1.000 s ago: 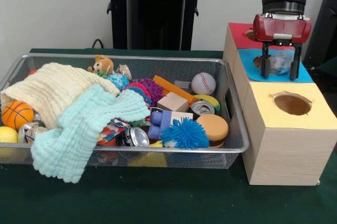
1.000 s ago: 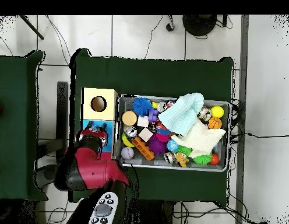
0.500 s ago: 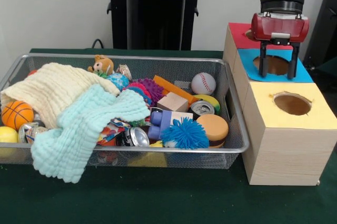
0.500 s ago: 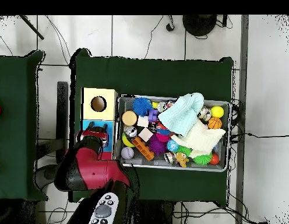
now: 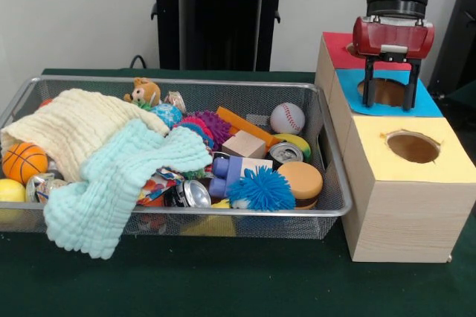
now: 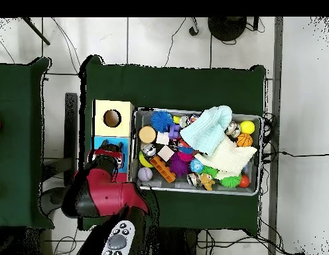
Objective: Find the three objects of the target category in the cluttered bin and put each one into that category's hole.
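Observation:
My gripper (image 5: 390, 102) hangs open and empty just above the round hole (image 5: 387, 91) in the blue middle part of the wooden sorting box. The overhead view shows my gripper (image 6: 111, 149) over the same blue section. In the wire bin (image 5: 223, 83) several toys lie mixed together. Among them are a silver can (image 5: 286, 153) near the right wall and another can (image 5: 188, 194) at the front. A third small can (image 5: 176, 100) lies beside the teddy (image 5: 145, 91). Two cloths, cream (image 5: 74, 127) and mint (image 5: 123, 183), cover the bin's left half.
The box also has a yellow part with a hole (image 5: 413, 146) nearest the camera and a red part (image 5: 338, 50) behind. A baseball (image 5: 287, 117), blue spiky ball (image 5: 262, 188), wooden block (image 5: 244, 143) and basketball (image 5: 24, 162) lie in the bin. A black stand (image 5: 219, 15) rises behind.
One second ago a shiny crumpled object sat between my fingers over the blue hole; it is gone from them now. My gripper has since shifted slightly sideways.

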You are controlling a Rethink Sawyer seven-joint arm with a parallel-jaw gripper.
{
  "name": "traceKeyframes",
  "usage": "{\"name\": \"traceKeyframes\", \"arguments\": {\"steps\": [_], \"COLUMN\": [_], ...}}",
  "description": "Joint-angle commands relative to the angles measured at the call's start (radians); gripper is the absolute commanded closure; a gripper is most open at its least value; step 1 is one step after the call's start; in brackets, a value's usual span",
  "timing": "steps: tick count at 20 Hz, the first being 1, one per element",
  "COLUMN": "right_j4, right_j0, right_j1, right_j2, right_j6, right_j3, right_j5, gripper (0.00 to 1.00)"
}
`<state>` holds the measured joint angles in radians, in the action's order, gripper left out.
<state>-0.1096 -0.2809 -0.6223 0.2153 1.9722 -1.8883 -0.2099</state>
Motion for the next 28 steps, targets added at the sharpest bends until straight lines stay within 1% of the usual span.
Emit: {"name": "traceKeyframes", "arguments": {"steps": [1, 28], "right_j4": [0.03, 0.016], "right_j0": [0.009, -0.017], "right_j1": [0.028, 0.06], "right_j2": [-0.01, 0.006], "right_j6": [0.059, 0.078], "right_j3": [0.003, 0.022], "right_j5": [0.169, 0.161], "gripper": [0.0, 0.0]}}
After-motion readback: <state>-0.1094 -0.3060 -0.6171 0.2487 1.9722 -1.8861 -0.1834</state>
